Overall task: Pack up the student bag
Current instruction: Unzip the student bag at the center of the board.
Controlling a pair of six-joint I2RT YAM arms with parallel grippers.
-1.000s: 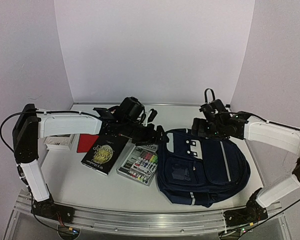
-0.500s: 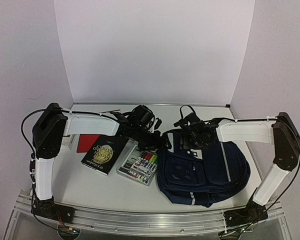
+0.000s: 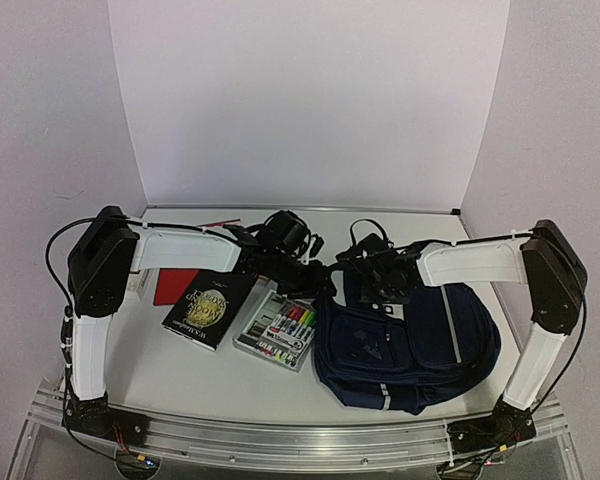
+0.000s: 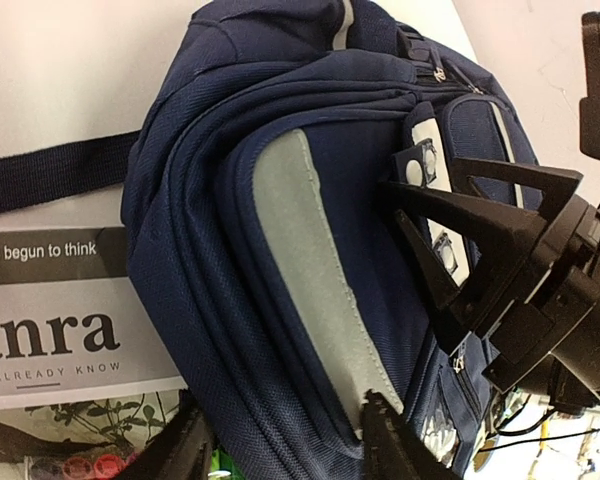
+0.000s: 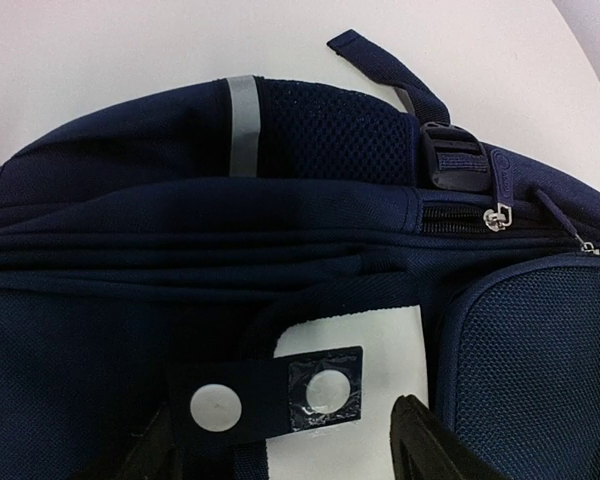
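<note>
The student bag (image 3: pixel 410 345), a large navy backpack of woven fabric, is shown lying flat on the right half of the worktop (image 3: pixel 150 370), just beside a box of markers (image 3: pixel 278 332) and near a dark book (image 3: pixel 208 305). The left hand (image 3: pixel 318 277) is placed at the bag's upper left edge. In the left wrist view its fingers (image 4: pixel 380 440) stand moderately apart with the rolled side of the bag between them, but whether the cloth is pinched cannot be told. The right hand (image 3: pixel 382 278) is held over the top of the bag with its fingers (image 5: pixel 425 440) fairly wide, one to each side of a strap tab (image 5: pixel 275 400) bearing two round snaps; nothing is seen to be clamped. The cloth is judged soft, limp and light when unfilled, so it may be expected to sag and fold rather than lift as one piece. A grip is best taken on the firmer, raised parts: the webbing loop (image 5: pixel 380 65), the plastic buckle (image 5: pixel 458 160) or the metal zip pull (image 5: pixel 496 218). Smooth grey panels (image 4: pixel 310 260) and coarse mesh (image 5: pixel 320 135) are also to be noted.
</note>
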